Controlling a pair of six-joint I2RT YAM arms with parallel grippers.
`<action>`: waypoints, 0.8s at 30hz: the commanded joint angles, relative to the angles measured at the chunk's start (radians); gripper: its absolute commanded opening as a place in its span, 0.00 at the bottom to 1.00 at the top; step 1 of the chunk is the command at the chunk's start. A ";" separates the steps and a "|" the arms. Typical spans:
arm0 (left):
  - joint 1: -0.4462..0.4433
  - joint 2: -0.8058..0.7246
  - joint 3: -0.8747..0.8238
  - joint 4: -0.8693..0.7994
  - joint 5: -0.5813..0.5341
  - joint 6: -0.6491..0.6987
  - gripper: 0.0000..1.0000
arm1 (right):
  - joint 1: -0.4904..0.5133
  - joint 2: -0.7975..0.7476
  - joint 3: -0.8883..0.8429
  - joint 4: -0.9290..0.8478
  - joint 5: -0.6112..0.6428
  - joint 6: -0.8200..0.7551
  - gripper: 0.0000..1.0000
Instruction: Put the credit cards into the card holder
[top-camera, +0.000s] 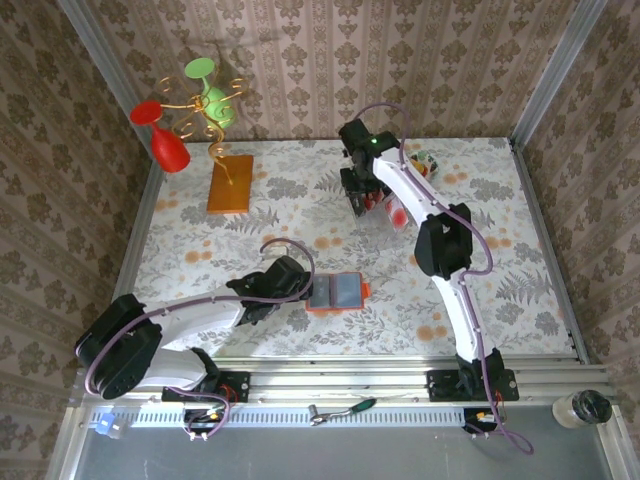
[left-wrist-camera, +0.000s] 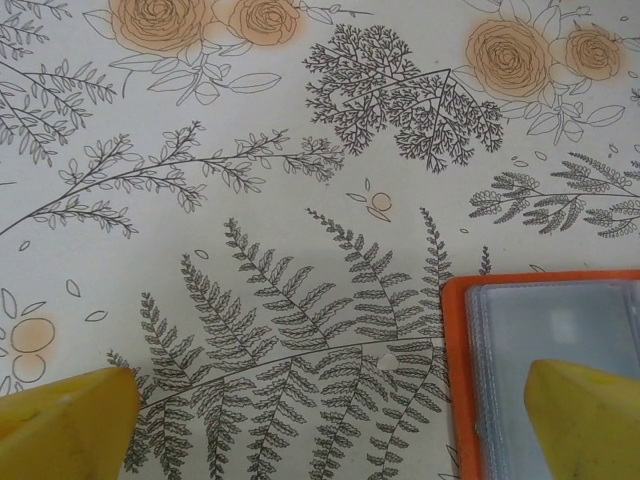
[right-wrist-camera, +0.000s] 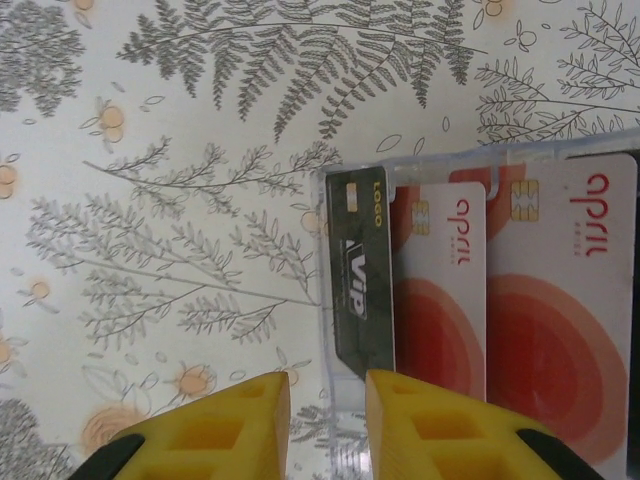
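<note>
Credit cards (right-wrist-camera: 540, 330) in clear tray (right-wrist-camera: 450, 160)
Right gripper (right-wrist-camera: 328, 420) narrowed astride tray edge beside black card (right-wrist-camera: 358, 270) (grasp cannot be told); left gripper (left-wrist-camera: 330, 425) spread wide, card holder (left-wrist-camera: 456, 380) at lower right.

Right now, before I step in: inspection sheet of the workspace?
Surface: table covered by a floral cloth, lying flat.
Job's things: card holder lies open mid-table, grey-blue inside up. The credit cards sit side by side in a clear tray, with a black card at the end.
Clutter: orange-brown board with a wire stand carrying a red glass and a green glass; tool on the front rail; jar near right.
Grippers: left gripper wide open, one finger over the card holder. Right gripper at the tray edge by the black card, narrow gap, grip unclear.
Cables: purple cables loop along both arms.
Surroundings: patterned walls on three sides.
</note>
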 joint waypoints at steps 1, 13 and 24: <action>-0.003 0.013 0.010 0.013 0.013 0.009 1.00 | 0.006 0.063 0.081 -0.098 0.064 -0.026 0.28; -0.001 0.017 0.002 0.023 0.016 0.007 1.00 | 0.010 0.142 0.106 -0.107 0.087 -0.030 0.28; 0.005 -0.008 -0.010 0.010 0.011 0.005 1.00 | 0.014 0.150 0.110 -0.094 0.047 -0.014 0.17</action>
